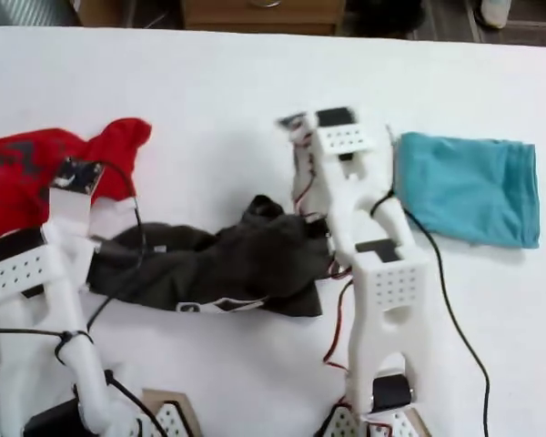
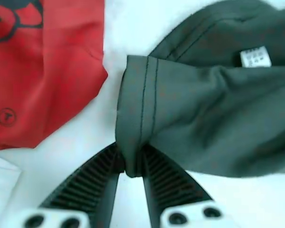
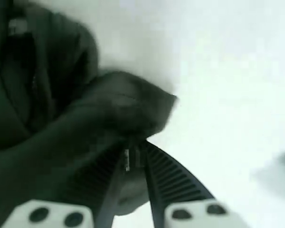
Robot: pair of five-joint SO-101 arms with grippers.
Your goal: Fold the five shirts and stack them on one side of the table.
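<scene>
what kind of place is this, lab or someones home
Probably a robotics test bench, not a home: a white table where the left gripper and right gripper both pinch a dark shirt, with a red shirt and teal shirt alongside.

Overhead; close wrist-cams apparently share shirt (image 1: 227, 264).

left arm (image 1: 36, 291): jaws pinching dark shirt (image 1: 227, 264) | right arm (image 1: 382, 273): jaws pinching same shirt
</scene>
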